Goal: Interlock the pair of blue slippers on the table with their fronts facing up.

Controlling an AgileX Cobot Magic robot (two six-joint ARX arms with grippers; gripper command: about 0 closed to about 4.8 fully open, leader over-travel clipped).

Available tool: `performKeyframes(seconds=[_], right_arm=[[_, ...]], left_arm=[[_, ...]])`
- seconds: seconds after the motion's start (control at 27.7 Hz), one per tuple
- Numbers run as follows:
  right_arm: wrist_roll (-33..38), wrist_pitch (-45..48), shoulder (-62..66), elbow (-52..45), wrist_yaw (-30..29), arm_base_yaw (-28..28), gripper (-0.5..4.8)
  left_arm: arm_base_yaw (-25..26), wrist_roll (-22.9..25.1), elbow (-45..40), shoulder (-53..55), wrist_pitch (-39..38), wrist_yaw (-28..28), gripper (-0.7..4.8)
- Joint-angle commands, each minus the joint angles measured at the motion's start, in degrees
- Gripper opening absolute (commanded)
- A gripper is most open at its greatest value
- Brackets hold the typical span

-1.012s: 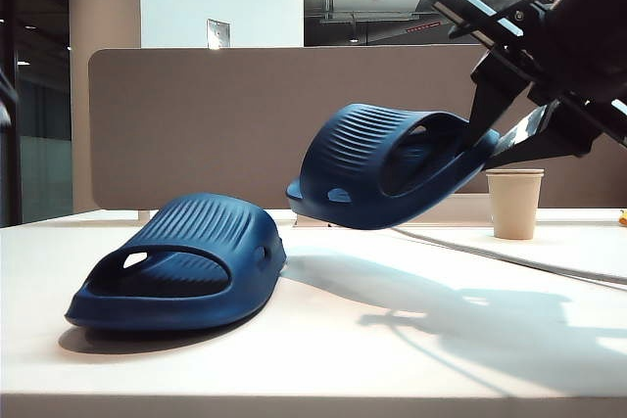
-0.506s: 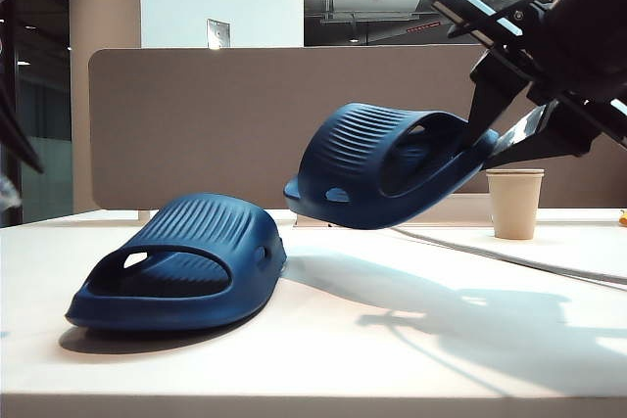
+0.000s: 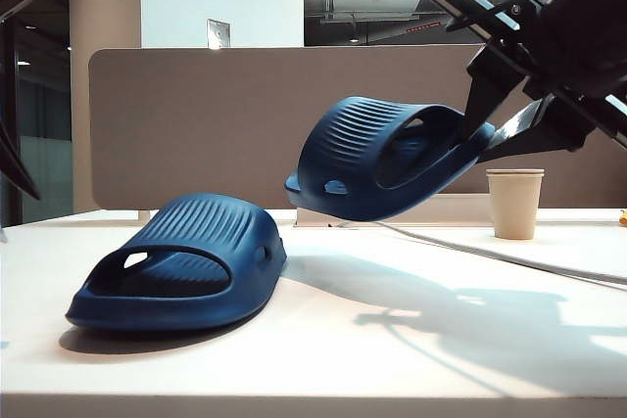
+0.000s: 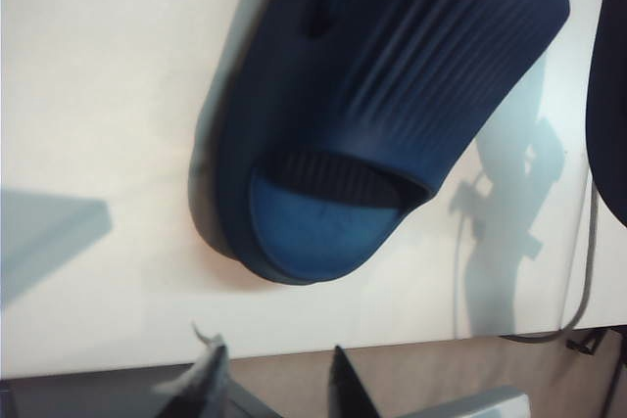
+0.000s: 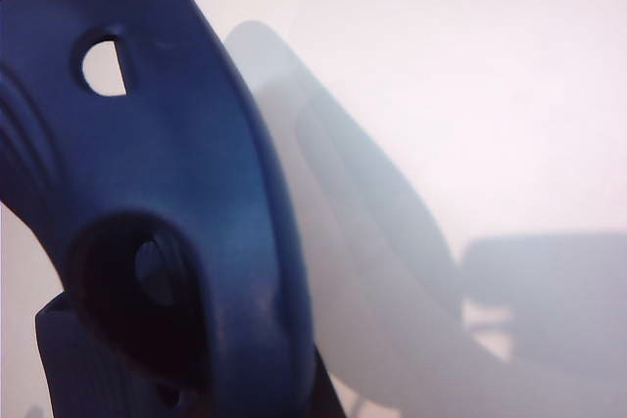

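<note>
One slipper (image 3: 181,266) lies on the table (image 3: 392,340), the other slipper (image 3: 387,159) above right.

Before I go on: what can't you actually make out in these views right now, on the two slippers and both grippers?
- Right gripper: exterior view shows it clamping the raised slipper at the toe end; its own wrist view is filled by that slipper, pads hidden.
- Left gripper: only the fingertips show, blurred, at the wrist picture's edge, short of the resting slipper.
- Resting slipper's far side: hidden by its own strap.
</note>
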Motion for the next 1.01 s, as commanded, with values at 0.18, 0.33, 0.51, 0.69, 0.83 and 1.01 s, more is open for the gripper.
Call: performKeyframes(seconds=[0.18,0.33,0.51,0.69,0.83,1.01], right_arm=[[-0.33,1.60,-0.24,0.28,-0.61,0.09,-0.01],[-0.31,1.62,-0.24,0.28,-1.20,0.09,-0.01],[-0.31,1.53,-0.24,0.28,-1.25,0.09,-0.01],[-0.31,1.57,-0.24,0.28,-1.25,0.09,-0.01],[-0.31,1.60,-0.24,0.28,-1.40,0.09,-0.01],[-0.31,1.60,-0.24,0.28,-1.38,0.09,-0.01]], left_arm=[[-0.50,-4.20,-5.25,-0.07,7.19,4.52,1.30],[-0.72,-5.18,-6.62,-0.07,9.42,4.44,1.30],[-0.72,-7.23,-7.28,-0.04,12.96,4.37,1.31],[-0.72,-7.30,-7.52,0.87,13.44,4.02,1.63],[-0.74,-7.69,-7.56,3.98,15.50,4.50,2.44],[-0.74,-9.01,-8.07,5.16,17.49,3.50,2.42]])
